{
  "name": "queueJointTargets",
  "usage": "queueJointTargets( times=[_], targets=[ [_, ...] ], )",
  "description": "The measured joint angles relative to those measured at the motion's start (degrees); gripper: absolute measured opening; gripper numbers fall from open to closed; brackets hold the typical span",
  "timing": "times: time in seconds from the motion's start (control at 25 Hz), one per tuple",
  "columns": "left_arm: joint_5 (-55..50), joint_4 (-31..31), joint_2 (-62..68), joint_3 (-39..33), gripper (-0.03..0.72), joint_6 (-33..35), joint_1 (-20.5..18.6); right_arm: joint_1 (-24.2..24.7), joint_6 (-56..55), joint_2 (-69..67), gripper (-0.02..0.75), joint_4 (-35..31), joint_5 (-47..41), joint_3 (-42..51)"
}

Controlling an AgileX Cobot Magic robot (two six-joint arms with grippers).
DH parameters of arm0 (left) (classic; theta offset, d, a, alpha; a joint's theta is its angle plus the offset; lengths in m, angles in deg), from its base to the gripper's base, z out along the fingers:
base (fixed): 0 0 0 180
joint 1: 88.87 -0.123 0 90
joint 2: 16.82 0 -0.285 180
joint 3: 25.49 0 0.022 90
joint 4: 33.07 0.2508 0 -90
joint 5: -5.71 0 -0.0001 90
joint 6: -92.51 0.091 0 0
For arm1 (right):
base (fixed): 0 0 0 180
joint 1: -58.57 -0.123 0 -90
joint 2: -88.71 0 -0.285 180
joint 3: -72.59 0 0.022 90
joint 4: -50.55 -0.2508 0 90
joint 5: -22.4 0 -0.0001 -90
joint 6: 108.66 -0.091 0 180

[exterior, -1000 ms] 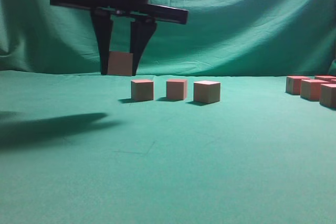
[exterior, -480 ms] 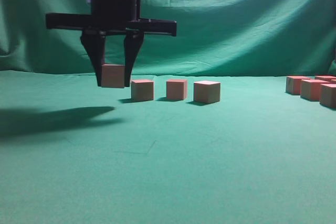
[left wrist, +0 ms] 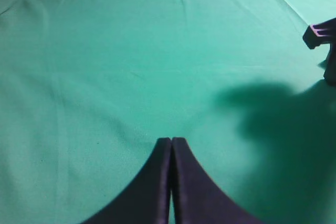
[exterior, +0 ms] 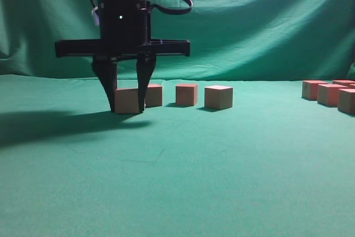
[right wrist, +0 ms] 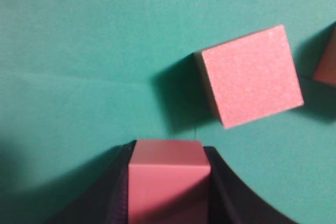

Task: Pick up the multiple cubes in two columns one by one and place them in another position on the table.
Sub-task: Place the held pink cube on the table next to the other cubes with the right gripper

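Observation:
My right gripper [exterior: 127, 109] has reached across to the left of the exterior view and is shut on a pink-tan cube [exterior: 126, 101]. The cube's underside is down at the green table [exterior: 222, 165]. It sits just left of and slightly in front of a row of three cubes [exterior: 153, 95], [exterior: 186, 94], [exterior: 218, 97]. The right wrist view shows the held cube [right wrist: 167, 179] between the black fingers of the right gripper [right wrist: 168, 150], with a neighbouring cube [right wrist: 249, 74] just beyond. My left gripper [left wrist: 171, 140] is shut and empty over bare cloth.
Several more cubes [exterior: 331, 94] are clustered at the far right edge of the table. A draped green backdrop [exterior: 249, 26] hangs behind. Part of the right arm [left wrist: 320, 30] shows at the right edge of the left wrist view.
My right gripper has come down with the cube from above the row's left end to table level. The other cubes have not moved.

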Motion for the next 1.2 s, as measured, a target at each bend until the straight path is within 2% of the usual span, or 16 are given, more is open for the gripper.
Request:
queueJointTargets(
  times=[0.64,0.92,1.08,1.12,1.2],
  targets=[
    [0.0,0.0,0.0,0.0,0.0,0.0,0.0,-0.09,0.0,-0.1,0.258,0.6,0.1,0.0],
    [0.0,0.0,0.0,0.0,0.0,0.0,0.0,-0.13,1.08,-0.1,0.553,-1.1,0.1,-0.02],
    [0.0,0.0,0.0,0.0,0.0,0.0,0.0,-0.61,4.51,0.38,0.552,-1.35,0.1,-0.13],
    [0.0,0.0,0.0,0.0,0.0,0.0,0.0,-0.73,5.77,0.9,0.593,-1.35,0.1,-0.36],
    [0.0,0.0,0.0,0.0,0.0,0.0,0.0,-1.11,7.98,2.59,0.578,-1.09,0.1,-0.87]
  ],
)
